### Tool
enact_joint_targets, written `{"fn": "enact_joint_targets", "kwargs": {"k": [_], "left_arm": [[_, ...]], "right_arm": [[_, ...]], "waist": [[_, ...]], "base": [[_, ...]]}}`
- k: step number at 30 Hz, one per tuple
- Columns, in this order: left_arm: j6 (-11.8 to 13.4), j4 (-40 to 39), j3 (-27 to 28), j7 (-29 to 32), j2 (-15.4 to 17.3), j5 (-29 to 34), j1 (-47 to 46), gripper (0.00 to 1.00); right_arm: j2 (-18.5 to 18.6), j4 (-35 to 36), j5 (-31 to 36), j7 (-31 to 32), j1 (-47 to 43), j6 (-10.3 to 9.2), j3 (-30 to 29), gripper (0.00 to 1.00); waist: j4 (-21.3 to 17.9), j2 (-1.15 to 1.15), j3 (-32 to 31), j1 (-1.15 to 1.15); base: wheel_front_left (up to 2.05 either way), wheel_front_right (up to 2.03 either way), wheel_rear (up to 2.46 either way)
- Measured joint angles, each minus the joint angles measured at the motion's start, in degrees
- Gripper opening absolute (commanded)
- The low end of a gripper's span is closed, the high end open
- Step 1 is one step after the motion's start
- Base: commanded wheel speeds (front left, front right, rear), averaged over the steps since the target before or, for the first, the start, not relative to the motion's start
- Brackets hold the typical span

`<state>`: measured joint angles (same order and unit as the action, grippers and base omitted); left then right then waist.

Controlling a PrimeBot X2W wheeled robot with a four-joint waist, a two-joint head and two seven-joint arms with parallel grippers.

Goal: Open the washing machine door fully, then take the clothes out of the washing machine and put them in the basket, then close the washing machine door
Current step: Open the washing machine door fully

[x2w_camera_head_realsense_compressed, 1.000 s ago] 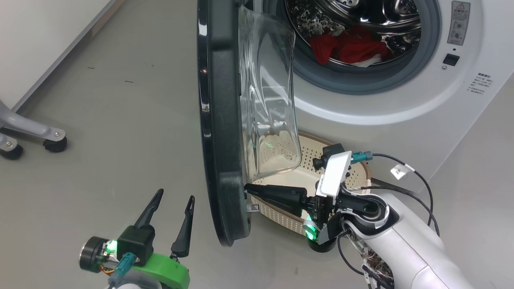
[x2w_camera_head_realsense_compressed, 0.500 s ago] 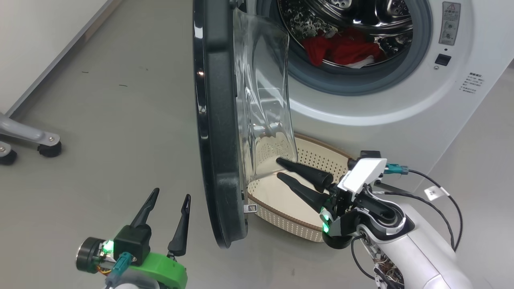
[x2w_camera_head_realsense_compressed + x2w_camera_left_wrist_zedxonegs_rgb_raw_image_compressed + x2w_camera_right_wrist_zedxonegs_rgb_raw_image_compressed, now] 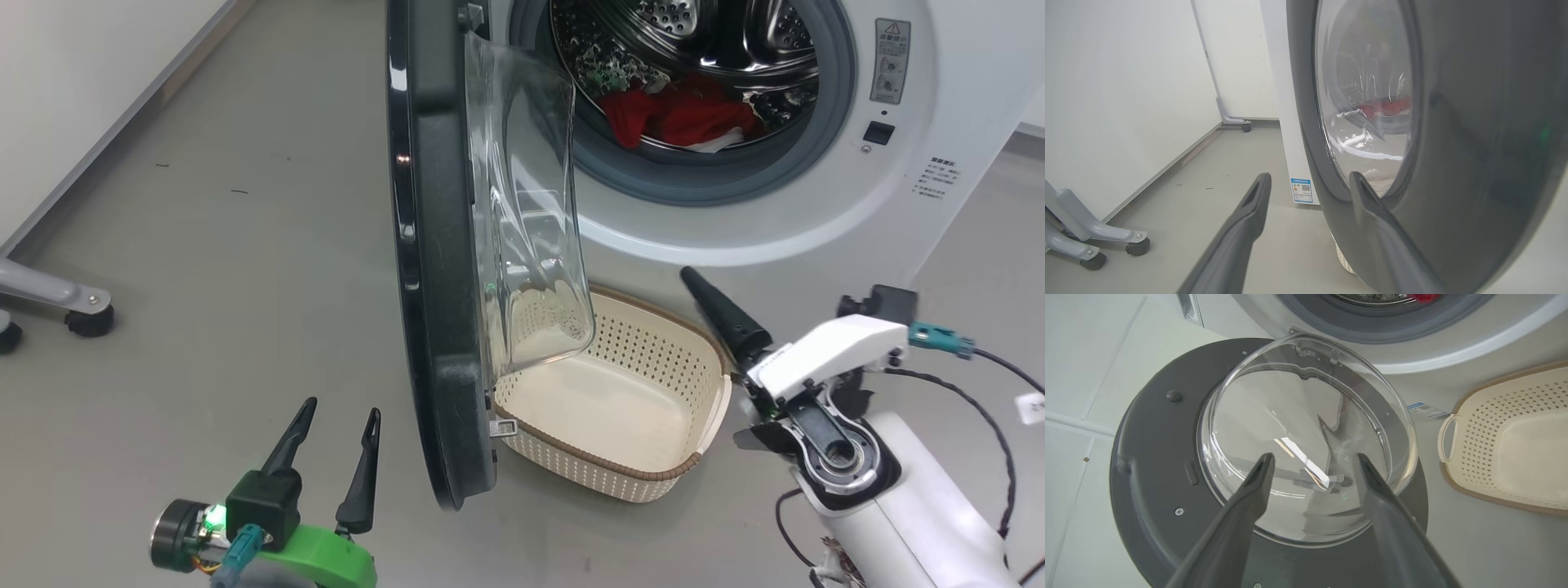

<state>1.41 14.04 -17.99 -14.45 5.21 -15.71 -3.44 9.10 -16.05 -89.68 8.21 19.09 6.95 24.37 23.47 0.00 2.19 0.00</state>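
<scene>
The left gripper (image 3: 343,406) is hovering low at the near left. Its two long dark fingers are standing spread and are holding nothing. It is sitting just beside the outer face of the large round door with the glossy black rim and bulging clear glass bowl (image 3: 433,286), with a gap showing in the head view.

The right gripper (image 3: 1313,455) is the part that has just changed. One second ago its fingers were reaching across the basket to the lower inner rim of the door. Half a second ago they were pointing at the glass bowl. They are now standing clear to the right of the small cream perforated plastic basket with the brown woven-look rim (image 3: 604,412). The right wrist view is showing the jaws spread and empty, facing the inner side of the door.

The door is standing edge-on to the head camera, roughly square to the front of the big white front-loading washing machine (image 3: 816,220), and its glass bowl is overhanging the left end of the empty basket. The bright red clothes (image 3: 669,114) are lying at the bottom of the steel drum, unobstructed.

Judgement: the door-opening step is ending. The withdrawal is freeing the right arm to reach into the drum.
</scene>
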Motion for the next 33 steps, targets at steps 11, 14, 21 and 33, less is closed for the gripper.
{"fn": "enact_joint_targets", "kwargs": {"k": [11, 14, 21, 33], "left_arm": [[0.4, -0.08, 0.77, 0.0, 0.09, -0.01, 0.73, 1.0], [0.4, -0.08, 0.82, 0.0, 0.07, -0.35, 0.76, 1.0], [0.4, -0.04, 1.24, 0.0, -0.05, -1.43, 0.83, 1.0], [0.4, -0.1, 1.38, 0.0, -0.11, -1.47, 0.94, 1.0]], "right_arm": [[9.18, 4.34, 25.26, -17.93, -1.93, 0.03, 2.59, 1.0], [12.21, 4.24, 32.31, -22.83, -1.98, 0.03, 2.8, 1.0], [16.01, 4.22, 45.55, -24.85, -2.13, -2.15, 3.9, 1.0], [14.11, 6.08, 55.44, -23.14, -9.13, -10.71, 0.12, 1.0]], "waist": [[-0.83, 0.0, -0.46, 0.0], [-1.04, 0.0, -0.52, 0.0], [-1.42, 0.0, -0.62, 0.0], [-1.69, 0.0, -0.69, 0.0]], "base": [[0.0, 0.0, 0.0], [0.0, 0.0, 0.0], [0.0, 0.0, 0.0], [0.0, 0.0, 0.0]]}}
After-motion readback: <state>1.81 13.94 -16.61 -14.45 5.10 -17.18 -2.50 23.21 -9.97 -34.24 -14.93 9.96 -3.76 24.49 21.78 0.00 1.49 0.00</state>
